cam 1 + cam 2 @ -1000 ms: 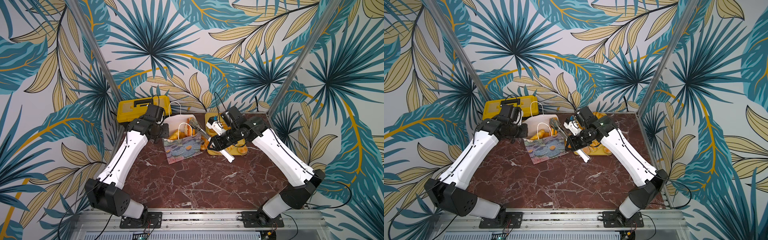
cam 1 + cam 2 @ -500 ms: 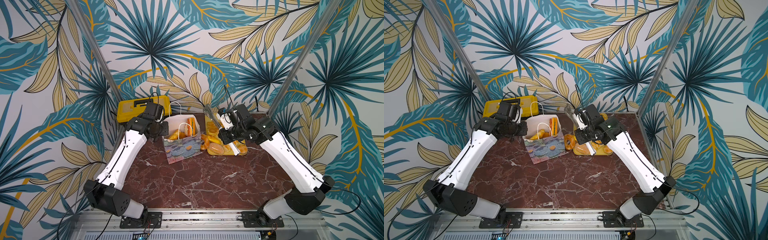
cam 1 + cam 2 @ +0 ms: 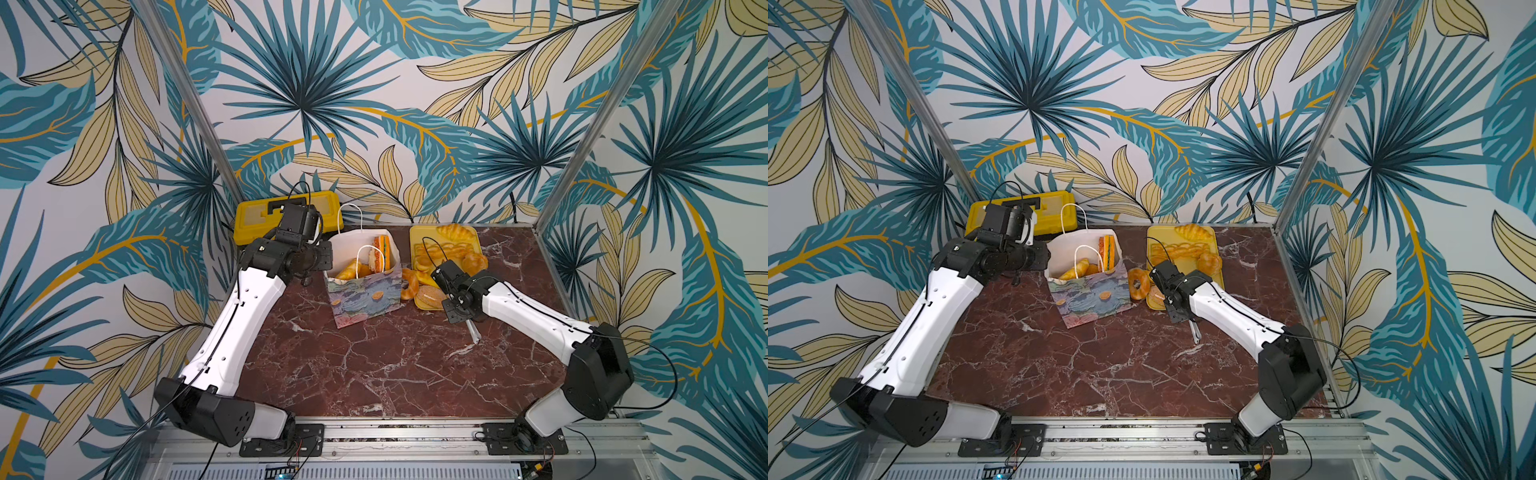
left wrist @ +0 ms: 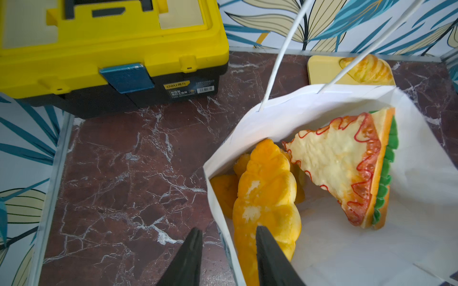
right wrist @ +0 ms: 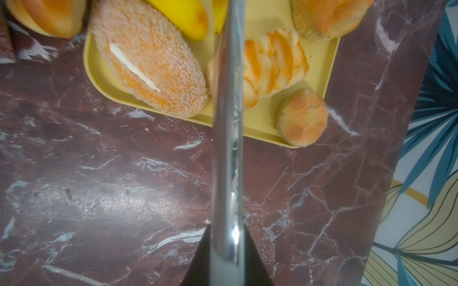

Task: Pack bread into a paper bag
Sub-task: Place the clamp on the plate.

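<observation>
Bread (image 4: 265, 193) lies in paper bag (image 4: 322, 247) and on tray (image 3: 417, 239).

The paper bag (image 3: 365, 301) is showing blue flowers with orange centres and white lining. The bread (image 5: 148, 66) is gleaming golden-orange, the tray (image 5: 262, 117) yellow, the tongs (image 5: 228, 148) silver. White veins are running through the dark-red bench (image 3: 374, 374).

The white-and-black left arm (image 3: 249, 316) rises from the near left edge of the desk (image 3: 374, 374) and reaches far, its wrist bent to the right. The left tool (image 4: 225, 250) has its two black fingers (image 4: 190, 257) apart, one on each side of the white-lined paper bag (image 4: 297, 106) wall. The right arm (image 3: 532, 316) stretches low from the near right toward the middle. The right tool (image 5: 226, 226) is clamped on a slim shiny silver metal utensil (image 5: 228, 123).
</observation>
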Robot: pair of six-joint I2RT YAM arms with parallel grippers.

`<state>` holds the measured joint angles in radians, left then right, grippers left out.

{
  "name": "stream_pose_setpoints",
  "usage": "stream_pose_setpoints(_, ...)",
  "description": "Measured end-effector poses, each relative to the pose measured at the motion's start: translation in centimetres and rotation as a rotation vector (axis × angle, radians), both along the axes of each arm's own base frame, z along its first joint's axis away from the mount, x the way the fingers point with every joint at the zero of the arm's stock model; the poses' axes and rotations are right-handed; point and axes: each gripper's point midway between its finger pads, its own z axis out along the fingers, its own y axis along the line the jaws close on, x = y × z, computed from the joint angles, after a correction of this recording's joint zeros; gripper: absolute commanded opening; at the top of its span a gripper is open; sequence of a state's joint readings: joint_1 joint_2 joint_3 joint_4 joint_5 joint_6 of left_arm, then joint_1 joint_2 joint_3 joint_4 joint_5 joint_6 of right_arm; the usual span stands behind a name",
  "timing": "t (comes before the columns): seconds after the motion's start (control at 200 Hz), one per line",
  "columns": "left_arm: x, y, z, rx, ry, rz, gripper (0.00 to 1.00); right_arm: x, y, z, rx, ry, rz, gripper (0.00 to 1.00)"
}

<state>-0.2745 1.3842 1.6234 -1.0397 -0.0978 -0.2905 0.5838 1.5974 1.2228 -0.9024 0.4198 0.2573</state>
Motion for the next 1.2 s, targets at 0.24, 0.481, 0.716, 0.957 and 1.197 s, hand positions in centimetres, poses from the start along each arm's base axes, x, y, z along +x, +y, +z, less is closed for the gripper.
stream_pose_setpoints(0.24,-2.8,2.3,2.3,0.033,-0.109,0.058,0.50,0.2,0.3,-3.3,0.003,0.030,-0.022,0.14)
stream_pose_setpoints(0.481,-4.7,4.1,-0.8,0.075,-0.101,0.128,0.53,0.0,0.6,-5.6,0.024,0.055,-0.042,0.25)
stream_pose_setpoints(0.716,-4.6,5.0,-2.7,0.088,-0.111,0.182,0.53,-1.1,0.9,-7.5,0.054,0.121,-0.042,0.38)
stream_pose_setpoints(0.957,-4.5,5.5,-2.2,0.085,-0.153,0.221,0.56,-1.7,1.3,-8.3,0.080,0.146,-0.036,0.52)
stream_pose_setpoints(1.197,-4.4,5.8,-2.8,0.095,-0.153,0.234,0.57,-2.1,1.5,-8.4,0.103,0.152,-0.036,0.58)
